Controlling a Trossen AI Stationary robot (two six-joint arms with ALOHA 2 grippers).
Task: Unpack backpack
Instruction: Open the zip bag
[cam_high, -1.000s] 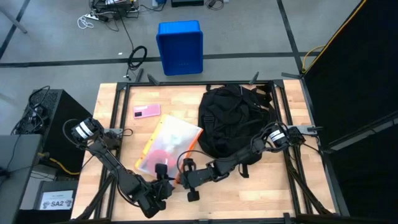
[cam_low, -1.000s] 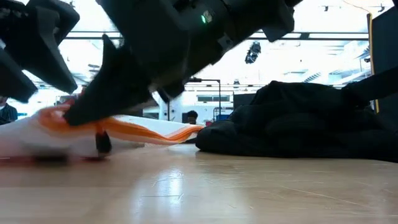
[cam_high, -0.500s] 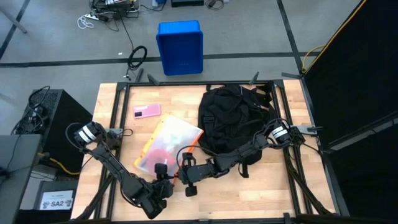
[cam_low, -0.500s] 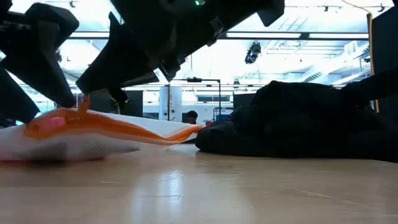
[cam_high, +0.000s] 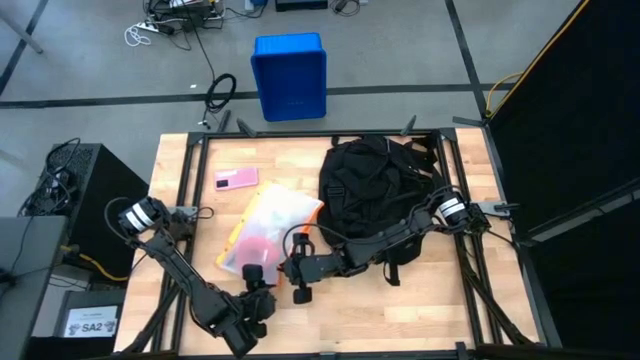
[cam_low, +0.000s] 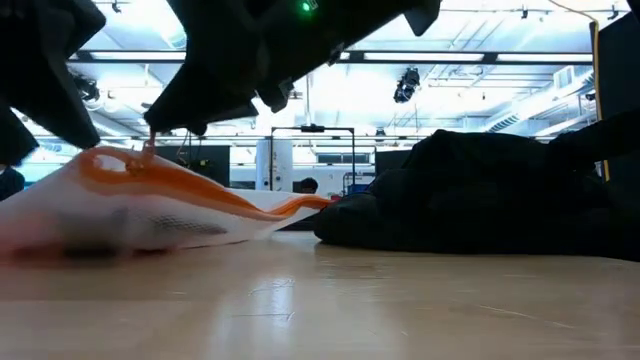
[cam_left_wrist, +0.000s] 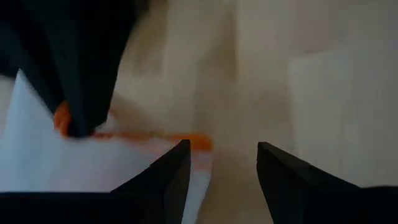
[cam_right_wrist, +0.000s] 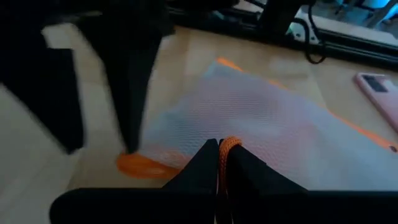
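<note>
The right gripper pinches the orange-trimmed white mesh pouch near the wooden table's front edge, apparently pulling the orange cord at its edge; the left gripper hovers part-open beside it, empty.

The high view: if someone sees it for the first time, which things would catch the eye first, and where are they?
The black backpack stands out most: it is the biggest item, lying on the right half of the wooden table. Next comes the white mesh pouch with orange trim, lying to the left of it, where the right gripper pinches the orange edge with shut fingers. A pink phone lies at the far left, and a blue crate stands on the floor beyond.
</note>
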